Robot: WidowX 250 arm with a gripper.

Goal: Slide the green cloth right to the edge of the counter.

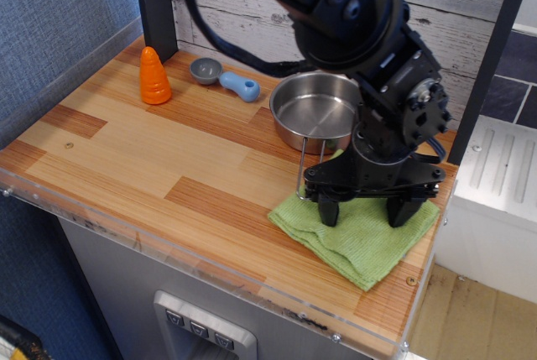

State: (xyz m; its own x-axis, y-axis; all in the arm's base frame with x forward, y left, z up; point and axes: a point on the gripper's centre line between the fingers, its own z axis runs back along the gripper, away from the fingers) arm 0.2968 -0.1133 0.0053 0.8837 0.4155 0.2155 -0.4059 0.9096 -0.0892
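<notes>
The light green cloth (357, 238) lies on the wooden counter (151, 167) at its right end, its right corner reaching the counter's right edge. My black gripper (367, 211) stands on the cloth with its two fingers (328, 209) spread wide apart and pressed down onto the fabric. The arm hides part of the cloth's far side.
A steel pan (316, 112) with a wire handle stands just behind the cloth, partly hidden by the arm. A blue-handled scoop (223, 77) and an orange cone (153, 76) stand at the back left. A clear plastic rim (218, 272) runs along the front edge.
</notes>
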